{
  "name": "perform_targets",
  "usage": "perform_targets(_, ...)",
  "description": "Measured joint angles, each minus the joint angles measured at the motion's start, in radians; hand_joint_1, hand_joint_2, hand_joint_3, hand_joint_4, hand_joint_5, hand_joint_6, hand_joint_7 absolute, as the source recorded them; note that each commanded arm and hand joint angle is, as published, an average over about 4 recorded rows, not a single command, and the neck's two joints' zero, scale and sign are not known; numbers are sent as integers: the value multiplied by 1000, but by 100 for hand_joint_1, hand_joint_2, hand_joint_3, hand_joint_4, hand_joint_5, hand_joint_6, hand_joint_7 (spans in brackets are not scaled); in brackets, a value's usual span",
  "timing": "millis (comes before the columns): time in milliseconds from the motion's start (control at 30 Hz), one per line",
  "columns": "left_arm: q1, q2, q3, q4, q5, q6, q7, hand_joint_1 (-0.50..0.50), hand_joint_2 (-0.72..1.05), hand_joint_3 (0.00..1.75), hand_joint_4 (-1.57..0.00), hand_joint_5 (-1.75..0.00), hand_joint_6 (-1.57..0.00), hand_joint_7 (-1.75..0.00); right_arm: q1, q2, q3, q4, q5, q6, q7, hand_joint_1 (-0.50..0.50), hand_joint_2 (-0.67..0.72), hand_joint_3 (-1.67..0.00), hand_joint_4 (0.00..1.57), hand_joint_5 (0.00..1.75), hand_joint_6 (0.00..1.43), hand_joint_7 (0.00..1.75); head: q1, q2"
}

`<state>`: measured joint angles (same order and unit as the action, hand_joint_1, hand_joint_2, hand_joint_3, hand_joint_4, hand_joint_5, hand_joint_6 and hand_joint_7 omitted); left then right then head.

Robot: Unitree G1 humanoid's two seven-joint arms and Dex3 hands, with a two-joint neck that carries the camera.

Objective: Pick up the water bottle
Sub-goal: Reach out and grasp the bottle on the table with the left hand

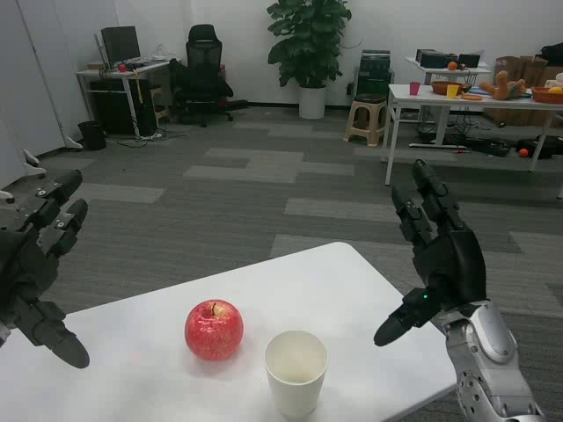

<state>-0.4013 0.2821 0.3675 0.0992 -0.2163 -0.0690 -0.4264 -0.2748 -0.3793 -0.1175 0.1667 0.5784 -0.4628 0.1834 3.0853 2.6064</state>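
White worktop (132, 369) held a red apple (214, 330) beside a cup (296, 369). Left hand (35, 264) and right hand (440, 259) hung above, fingers spread, holding nothing.

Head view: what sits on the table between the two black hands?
In the head view, a red apple and a white paper cup stand between the left hand and right hand. No water bottle shows.

Grey carpet floor (246, 176), potted plant (310, 40)

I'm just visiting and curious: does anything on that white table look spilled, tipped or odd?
Nothing is spilled or tipped. The shiny red apple and the white paper cup stand upright and apart on the white table. The one oddity: no water bottle is in view.
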Motion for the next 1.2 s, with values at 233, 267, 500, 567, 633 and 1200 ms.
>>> perform_targets(233, -105, -125, -394, 165, -46, -341, 473, -50, -68, 9, 0, -62, 0, 0, 3, 49, 48, -235, -259, 65, -205, -46, 69, 0, 0, 0, 0, 0, 84, -23)
perform_targets(267, -129, -143, -469, 191, -62, -405, 551, -50, -68, 9, 0, -62, 0, 0, 2, 56, 56, -284, -300, 75, -238, -46, 69, 0, 0, 0, 0, 0, 85, -26)
perform_targets(500, -222, -172, -634, 242, -106, -584, 737, -50, -64, 9, 0, -62, 0, 0, -27, 68, 67, -429, -386, 91, -321, -46, 66, 0, 0, 0, 0, 0, 95, -15)
perform_targets(567, -222, -169, -634, 244, -110, -585, 739, -50, -64, 9, 0, -62, 0, 0, -27, 69, 70, -429, -386, 92, -321, -46, 66, 0, 0, 0, 0, 0, 98, -12)
perform_targets(633, -221, -165, -634, 244, -111, -585, 739, -50, -64, 9, 0, -62, 0, 0, -27, 70, 72, -429, -386, 94, -321, -46, 66, 0, 0, 0, 0, 0, 97, -10)
perform_targets(1200, -221, -161, -634, 245, -118, -586, 739, -50, -64, 9, 0, -51, 0, 0, -27, 74, 72, -429, -386, 111, -300, -46, 66, 0, 0, 0, 0, 0, 102, -31)
